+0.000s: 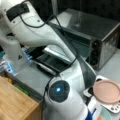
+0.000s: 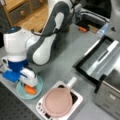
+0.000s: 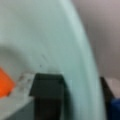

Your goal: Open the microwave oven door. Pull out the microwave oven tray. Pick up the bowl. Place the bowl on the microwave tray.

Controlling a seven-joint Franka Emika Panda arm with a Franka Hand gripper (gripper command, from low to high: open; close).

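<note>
Wrist view puts the gripper point(image 3: 47, 100) right down in the bowl point(image 3: 50, 37): teal wall fills the frame, one dark finger pad point(image 3: 47, 85) sits inside the wall, an orange item point(image 3: 5, 85) just beside that pad.

We note, in a front view, the gripper point(image 2: 29, 80) low over the bowl point(image 2: 21, 93), bowl on the grey counter point(image 2: 62, 55) near the pink plate point(image 2: 58, 102), which rests on a white cooktop point(image 2: 77, 100).

Finger state: we cannot tell whether they are parted or pinched on the rim; only one pad shows clearly.

Work done so far, judged by layout: microwave oven door point(image 2: 105, 58) lies dropped open and the microwave oven tray point(image 2: 93, 61) sits drawn out in front of the microwave oven point(image 1: 100, 32), well apart from the fingers.

Step in hand, in our judgement: picking up the bowl. Rec. for a sound grip: one finger inside the wall, one outside, pads square to the rim, clear of the orange item; lift level so the contents stay put.
</note>
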